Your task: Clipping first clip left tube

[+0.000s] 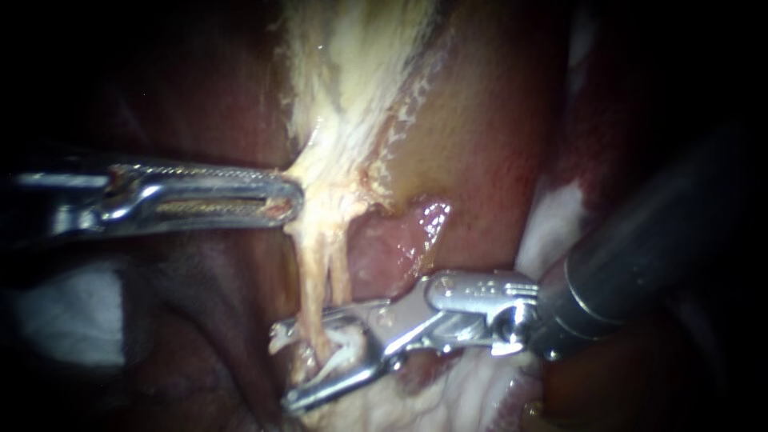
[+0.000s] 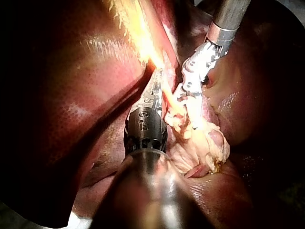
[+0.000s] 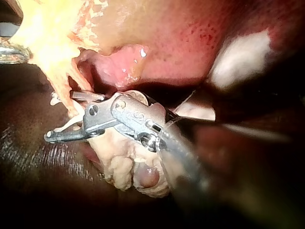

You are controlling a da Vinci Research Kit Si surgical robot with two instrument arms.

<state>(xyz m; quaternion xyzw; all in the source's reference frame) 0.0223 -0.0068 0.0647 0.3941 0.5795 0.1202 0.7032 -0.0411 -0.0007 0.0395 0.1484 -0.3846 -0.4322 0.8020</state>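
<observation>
Dark red liver point(image 2: 71, 105) forms the background on every side. Against it, the right instrument point(image 1: 296, 364) comes in from the right with its jaws spread wide, one above the other, and a clear gap shows between them. The left tube point(image 1: 310, 272), a thin pale strand, runs down into that gap and crosses it just behind the jaw tips. The jaws straddle the tube but do not squeeze it. Whether either jaw touches it cannot be told. The right tube point(image 1: 340, 272) hangs just beside it, on the side nearer the jaw hinge, and reaches the same gap.

Both tubes come down from a fan of pale tissue point(image 1: 344, 96) above. The left instrument point(image 1: 290, 200) enters level from the left, well above the right one. Its slotted jaws lie together and pinch the edge of that pale tissue where the tubes begin.

A glistening pink fold point(image 1: 416, 232) sits between the tubes and the right instrument's hinge. In the right wrist view a pale lump point(image 3: 128, 167) lies under the jaws.
</observation>
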